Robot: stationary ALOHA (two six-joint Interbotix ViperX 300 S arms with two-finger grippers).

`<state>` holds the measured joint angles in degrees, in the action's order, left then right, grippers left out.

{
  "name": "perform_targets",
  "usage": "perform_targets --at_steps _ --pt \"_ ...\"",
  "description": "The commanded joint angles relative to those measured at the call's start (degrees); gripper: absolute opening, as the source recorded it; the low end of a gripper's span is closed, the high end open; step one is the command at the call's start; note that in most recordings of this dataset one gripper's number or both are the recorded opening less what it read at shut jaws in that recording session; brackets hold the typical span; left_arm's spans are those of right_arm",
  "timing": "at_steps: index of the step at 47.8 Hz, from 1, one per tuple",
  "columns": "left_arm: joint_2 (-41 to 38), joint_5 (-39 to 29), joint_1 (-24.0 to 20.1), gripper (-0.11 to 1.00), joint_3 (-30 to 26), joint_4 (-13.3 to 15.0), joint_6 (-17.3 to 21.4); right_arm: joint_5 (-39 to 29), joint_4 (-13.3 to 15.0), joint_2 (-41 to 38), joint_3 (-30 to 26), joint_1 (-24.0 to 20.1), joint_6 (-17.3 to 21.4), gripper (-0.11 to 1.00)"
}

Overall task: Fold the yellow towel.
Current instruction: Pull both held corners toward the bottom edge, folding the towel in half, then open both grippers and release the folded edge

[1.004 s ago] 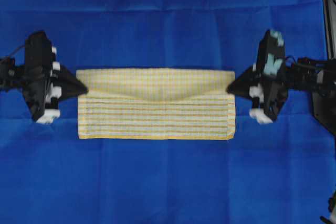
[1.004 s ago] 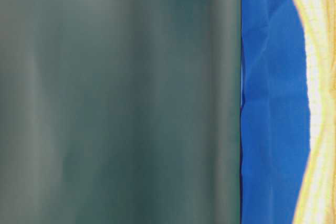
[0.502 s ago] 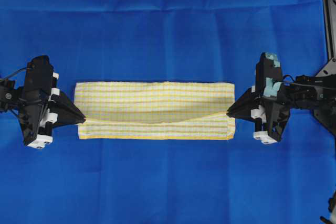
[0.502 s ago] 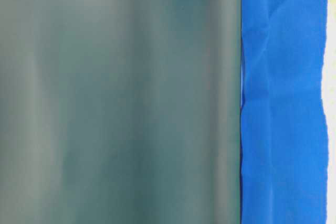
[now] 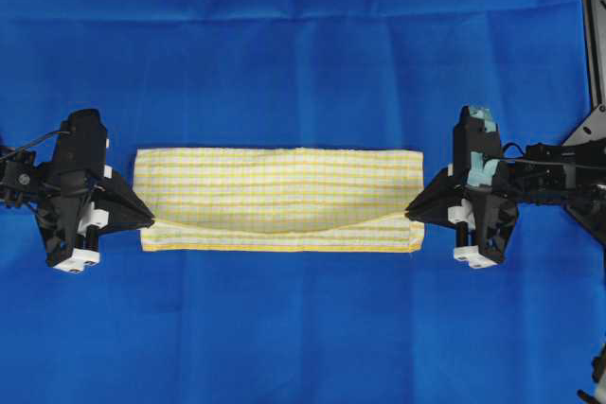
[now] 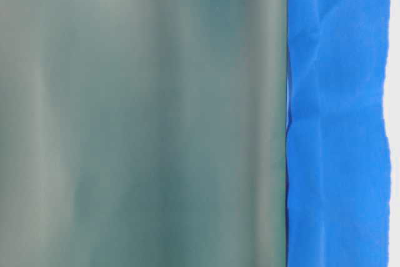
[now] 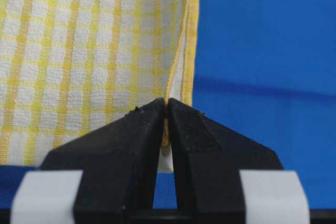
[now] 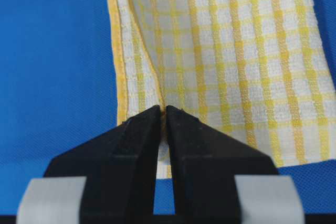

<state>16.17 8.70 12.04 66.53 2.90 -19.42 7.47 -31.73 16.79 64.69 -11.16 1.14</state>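
The yellow towel [image 5: 279, 198] lies as a long checked band across the middle of the blue cloth, its upper layer folded over toward the near edge and sagging in the middle. My left gripper [image 5: 149, 223] is shut on the towel's folded corner at the left end; the hem [image 7: 167, 124] is pinched between its black fingertips. At the right end my right gripper [image 5: 411, 210] is shut on the matching corner [image 8: 163, 109]. Both held corners sit just short of the towel's near edge [image 5: 279, 247]. The table-level view shows none of the towel.
A large plain blue cloth [image 5: 303, 44] covers the table on every side of the towel. A dark frame post [image 5: 592, 26] stands at the far right edge. In the table-level view a blurred grey-green surface [image 6: 137, 117] fills the left, with blue cloth [image 6: 334, 123] on the right.
Both grippers have carried the towel's far corners toward the near edge, so the folded layer now covers nearly the whole lower layer. The yellow hem has left the table-level view.
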Motion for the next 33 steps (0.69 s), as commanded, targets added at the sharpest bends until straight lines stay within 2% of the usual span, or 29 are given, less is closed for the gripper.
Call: perform_targets --at_steps 1,7,9,12,20,23,29,33 --pt "0.00 -0.35 -0.18 0.03 -1.23 0.00 0.18 0.35 -0.18 -0.18 -1.14 -0.18 -0.09 0.04" --pt "-0.09 -0.70 -0.44 0.05 -1.32 0.00 0.09 0.35 -0.18 -0.79 -1.76 -0.18 -0.09 0.05" --pt "-0.09 -0.79 -0.44 0.12 -1.41 0.00 0.09 0.18 -0.18 -0.97 -2.11 -0.44 -0.09 0.09" --pt "0.00 -1.05 -0.44 0.28 -1.41 0.09 0.00 0.00 -0.18 -1.05 -2.64 -1.05 -0.09 0.23" --pt "0.88 -2.90 -0.18 0.76 -2.11 0.09 0.35 -0.44 0.00 -0.18 -2.81 -1.67 -0.35 0.74" --pt "1.76 -3.78 -0.35 0.76 -2.46 0.09 0.88 -0.44 0.09 0.53 -2.64 -1.67 -0.53 0.83" --pt "3.34 -4.75 -2.55 0.68 -2.81 -0.26 1.58 -0.18 0.18 2.20 -1.58 0.44 -0.70 0.73" --pt "3.87 -4.75 -5.80 0.67 -2.81 -0.35 2.64 -0.35 0.53 2.81 -1.05 3.25 -1.05 0.73"
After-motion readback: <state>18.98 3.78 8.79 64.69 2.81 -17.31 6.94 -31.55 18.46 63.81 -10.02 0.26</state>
